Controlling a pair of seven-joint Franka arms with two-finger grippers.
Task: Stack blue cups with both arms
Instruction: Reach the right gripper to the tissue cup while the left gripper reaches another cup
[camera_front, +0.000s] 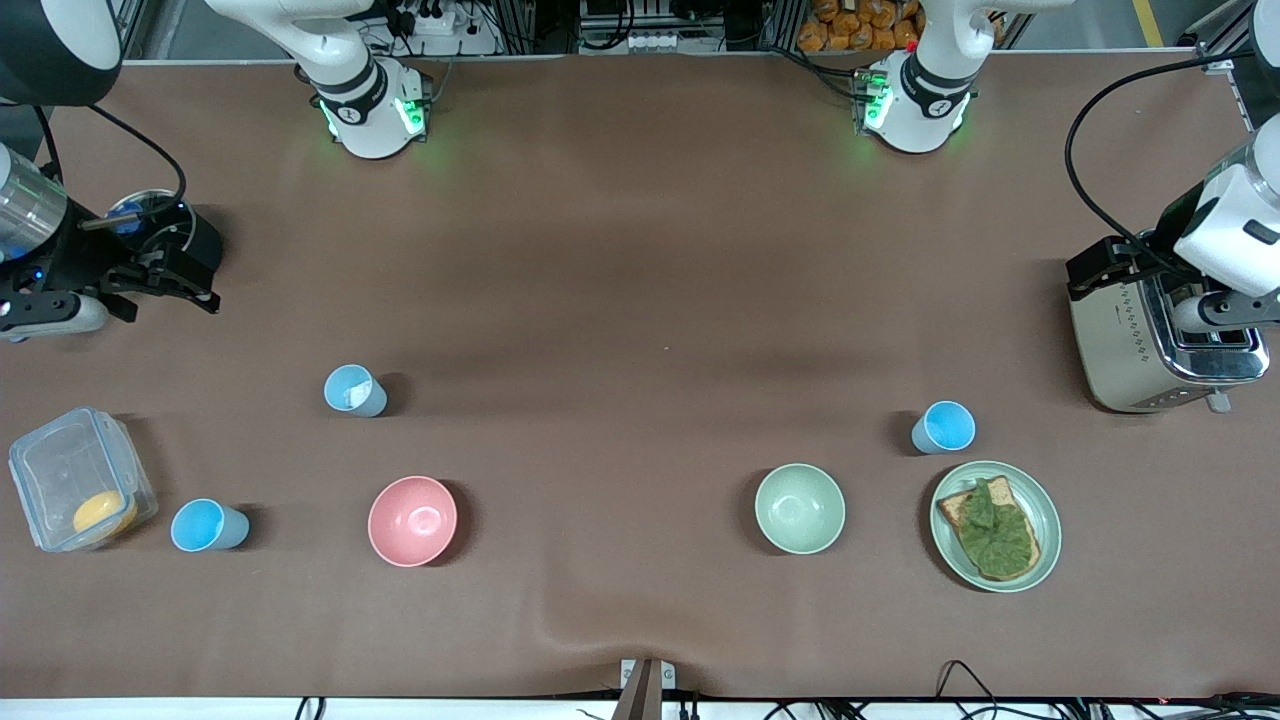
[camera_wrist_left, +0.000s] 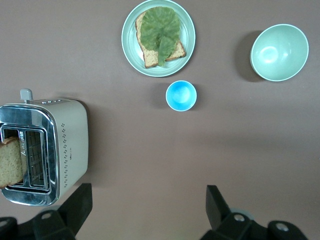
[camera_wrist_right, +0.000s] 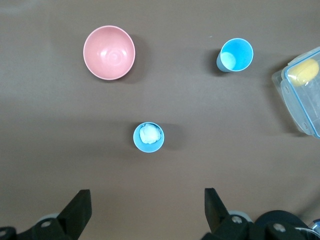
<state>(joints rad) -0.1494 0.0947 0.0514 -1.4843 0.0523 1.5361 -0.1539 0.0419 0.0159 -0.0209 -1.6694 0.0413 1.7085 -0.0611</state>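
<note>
Three blue cups stand upright and apart on the brown table. One cup (camera_front: 355, 390) (camera_wrist_right: 148, 137), with a pale patch inside, stands farther from the front camera than the pink bowl. A second cup (camera_front: 208, 525) (camera_wrist_right: 236, 55) is beside the clear container. The third cup (camera_front: 943, 427) (camera_wrist_left: 181, 95) stands next to the plate at the left arm's end. My right gripper (camera_front: 168, 288) (camera_wrist_right: 147, 200) hangs open and empty over bare table at the right arm's end. My left gripper (camera_front: 1215, 312) (camera_wrist_left: 149, 197) hangs open and empty over the table beside the toaster.
A pink bowl (camera_front: 412, 520) and a pale green bowl (camera_front: 799, 508) sit near the front edge. A plate (camera_front: 1045, 500) holds toast with lettuce. The toaster (camera_front: 1130, 340) has a bread slice (camera_wrist_left: 10, 162) in a slot. A clear container (camera_front: 60, 460) holds something yellow.
</note>
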